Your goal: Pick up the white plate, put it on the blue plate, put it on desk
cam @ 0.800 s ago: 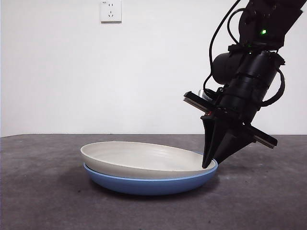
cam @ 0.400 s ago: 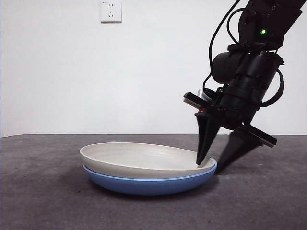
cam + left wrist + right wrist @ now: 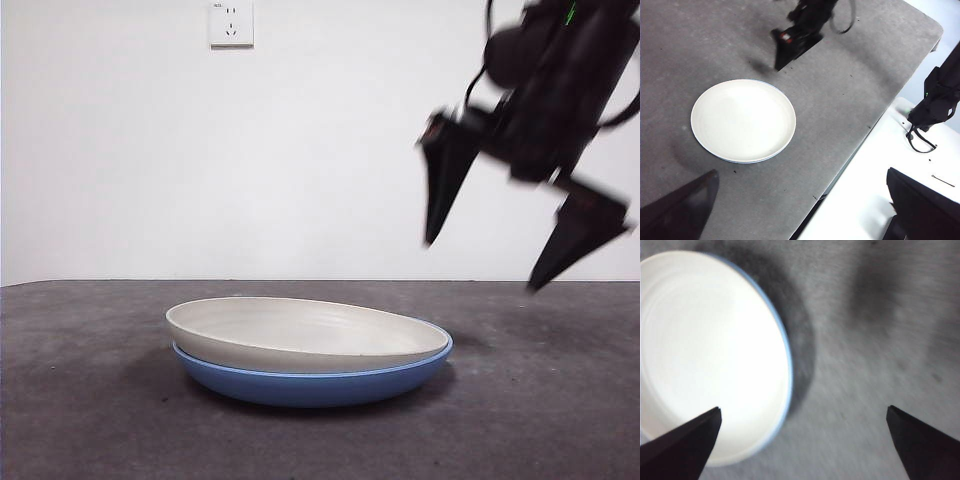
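Here the white plate (image 3: 300, 333) lies nested in the blue plate (image 3: 315, 385) on the worktop (image 3: 90, 430), while the right claw (image 3: 525, 235), spread and empty, hangs above and right of them, nearer than the left claw (image 3: 800, 210), also spread.

White plate (image 3: 300, 330): matte, smooth cream ceramic look
Blue plate (image 3: 310, 385): glossy glaze
Desk (image 3: 90, 420): rough, mottled, matte grey-brown

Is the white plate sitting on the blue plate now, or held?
On it. The white plate rests nested in the blue plate; the right gripper is open above, touching nothing.
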### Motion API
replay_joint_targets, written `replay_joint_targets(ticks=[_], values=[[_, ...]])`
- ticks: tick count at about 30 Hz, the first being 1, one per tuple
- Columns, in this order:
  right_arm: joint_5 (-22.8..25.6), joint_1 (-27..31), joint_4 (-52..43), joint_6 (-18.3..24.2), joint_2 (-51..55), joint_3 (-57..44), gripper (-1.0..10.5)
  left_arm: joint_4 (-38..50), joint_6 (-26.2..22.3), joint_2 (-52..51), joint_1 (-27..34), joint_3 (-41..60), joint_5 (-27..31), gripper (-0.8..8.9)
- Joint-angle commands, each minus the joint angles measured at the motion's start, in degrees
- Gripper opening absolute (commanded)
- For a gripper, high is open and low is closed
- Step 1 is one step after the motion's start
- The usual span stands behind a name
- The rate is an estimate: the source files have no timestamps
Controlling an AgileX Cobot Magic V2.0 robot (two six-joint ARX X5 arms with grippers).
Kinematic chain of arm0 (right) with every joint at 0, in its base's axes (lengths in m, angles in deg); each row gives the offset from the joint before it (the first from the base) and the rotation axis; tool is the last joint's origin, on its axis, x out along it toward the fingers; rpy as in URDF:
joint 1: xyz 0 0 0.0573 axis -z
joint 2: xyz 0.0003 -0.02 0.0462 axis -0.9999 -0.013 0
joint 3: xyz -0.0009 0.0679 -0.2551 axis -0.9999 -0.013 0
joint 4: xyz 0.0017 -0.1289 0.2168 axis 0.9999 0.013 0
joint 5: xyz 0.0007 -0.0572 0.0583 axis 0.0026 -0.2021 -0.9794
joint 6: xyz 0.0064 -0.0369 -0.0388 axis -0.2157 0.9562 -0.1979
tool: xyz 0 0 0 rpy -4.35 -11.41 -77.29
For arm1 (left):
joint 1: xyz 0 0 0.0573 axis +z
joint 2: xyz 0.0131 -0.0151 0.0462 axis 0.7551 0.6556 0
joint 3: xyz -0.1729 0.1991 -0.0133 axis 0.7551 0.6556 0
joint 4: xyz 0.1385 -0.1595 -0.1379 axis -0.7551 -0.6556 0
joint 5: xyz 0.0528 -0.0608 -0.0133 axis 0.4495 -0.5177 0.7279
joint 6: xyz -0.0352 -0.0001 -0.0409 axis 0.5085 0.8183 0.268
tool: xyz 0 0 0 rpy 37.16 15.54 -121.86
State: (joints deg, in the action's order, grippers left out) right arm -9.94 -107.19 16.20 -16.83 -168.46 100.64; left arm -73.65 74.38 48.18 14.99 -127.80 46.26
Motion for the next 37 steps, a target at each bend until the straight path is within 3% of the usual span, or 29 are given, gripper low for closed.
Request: replay_joint_targets(ticks=[1, 10, 24, 30, 37], values=[[2.9, -0.6, 4.4, 3.7, 4.7, 1.1, 6.1, 0.6, 0.1, 0.3, -0.5, -0.7, 0.2, 6.35], [7.0, -1.9, 16.5, 5.1, 27.1, 1.1, 6.1, 0.5, 0.3, 0.3, -0.5, -0.7, 0.2, 6.35], [6.7, -2.2, 26.6, 7.4, 56.4, 1.1, 6.1, -2.5, 3.3, 0.3, -0.5, -0.7, 0.2, 6.35], [6.7, -2.2, 26.8, 7.4, 63.6, 1.1, 6.1, -4.0, 3.3, 0.3, -0.5, -0.7, 0.2, 6.35], [6.7, -2.2, 28.2, 7.5, 64.8, 1.1, 6.1, -5.6, 3.3, 0.3, -0.5, -0.7, 0.2, 6.25]])
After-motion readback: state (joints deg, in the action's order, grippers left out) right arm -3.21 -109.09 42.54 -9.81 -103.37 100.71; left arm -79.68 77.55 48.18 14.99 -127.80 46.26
